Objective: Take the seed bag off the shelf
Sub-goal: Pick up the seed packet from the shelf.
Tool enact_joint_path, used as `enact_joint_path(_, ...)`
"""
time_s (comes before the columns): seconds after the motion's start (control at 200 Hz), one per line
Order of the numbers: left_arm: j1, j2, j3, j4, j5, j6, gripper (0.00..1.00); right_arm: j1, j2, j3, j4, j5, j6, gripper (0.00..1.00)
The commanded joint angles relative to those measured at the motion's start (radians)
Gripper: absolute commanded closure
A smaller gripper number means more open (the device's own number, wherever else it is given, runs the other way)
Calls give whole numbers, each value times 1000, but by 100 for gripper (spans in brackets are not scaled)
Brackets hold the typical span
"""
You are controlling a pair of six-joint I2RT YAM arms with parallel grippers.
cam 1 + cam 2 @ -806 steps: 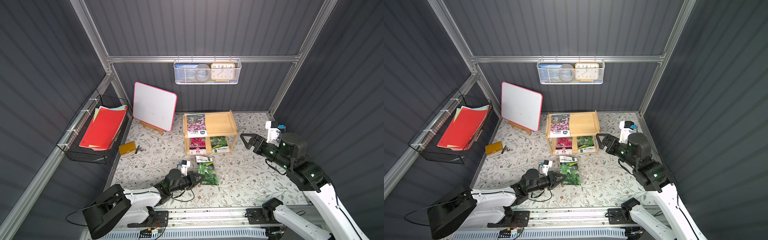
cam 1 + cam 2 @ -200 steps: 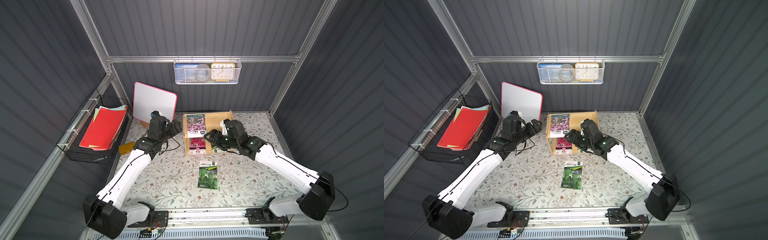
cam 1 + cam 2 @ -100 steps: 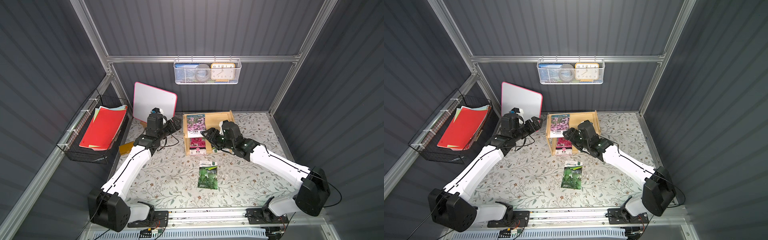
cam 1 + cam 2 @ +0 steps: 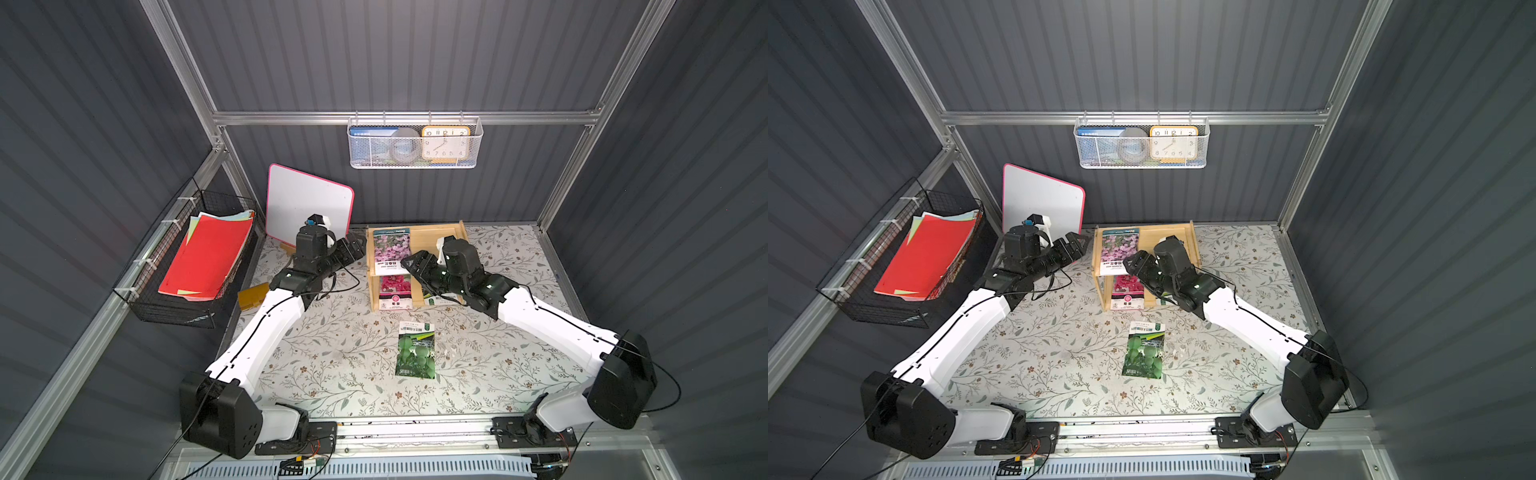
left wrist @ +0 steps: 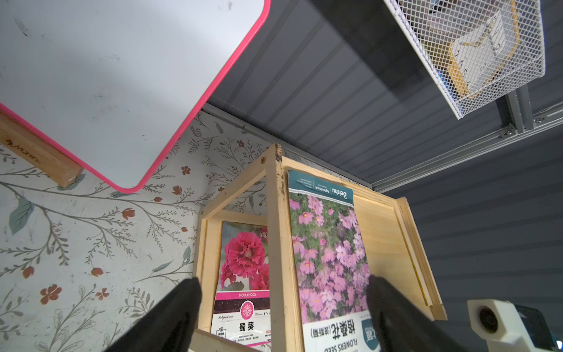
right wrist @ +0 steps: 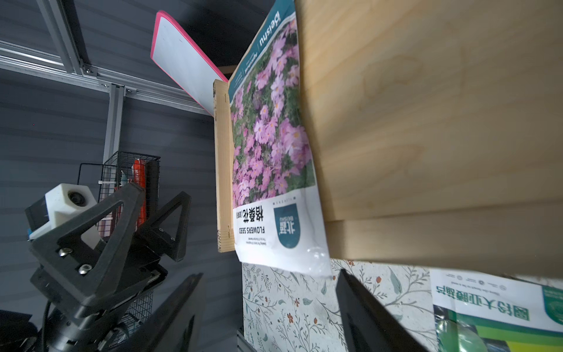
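Presently the seed bag [image 4: 390,249], a flat packet printed with pink flowers under a teal header, lies on the left half of the top tier of the small two-tier light pine-wood shelf [image 4: 424,241]. Its long edge runs along the left side rail, and its white lower end overhangs the front edge of the tier.

The left gripper [image 4: 355,247] hangs just beside the shelf's left side at the height of the top tier, with its black jaws spread wide and nothing between them. In the left wrist view its two fingers [image 5: 182,304] frame the left rail and the bag, but whether they touch the wood cannot be told.

The right gripper [image 4: 409,264] sits at the front of the shelf, close to the bag's overhanging end. Its jaws are parted fairly wide and have hold of nothing.

On the lower tier lies a packet with a deep pink hollyhock [image 4: 395,291], and to its right a green-and-white packet [image 6: 493,307], partly hidden by the right arm in both top views. Another green packet [image 4: 417,349] lies flat on the floral mat [image 4: 332,357], well in front of the shelf. A pink-framed whiteboard [image 4: 309,203] leans against the back wall to the shelf's left.
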Motion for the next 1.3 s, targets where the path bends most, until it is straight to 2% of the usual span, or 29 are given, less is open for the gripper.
enact_joint_path(0.0, 7, 20, -11, 29, 29, 23, 10, 6, -6, 24, 7, 23, -11, 26)
enact_joint_path(0.74, 6, 43, -43, 79, 75, 23, 11, 5, 50, 20, 88, 26, 13, 28)
enact_joint_path(1.296, 7, 54, -56, 86, 94, 37, 13, 4, 123, -9, 173, 30, 54, 43)
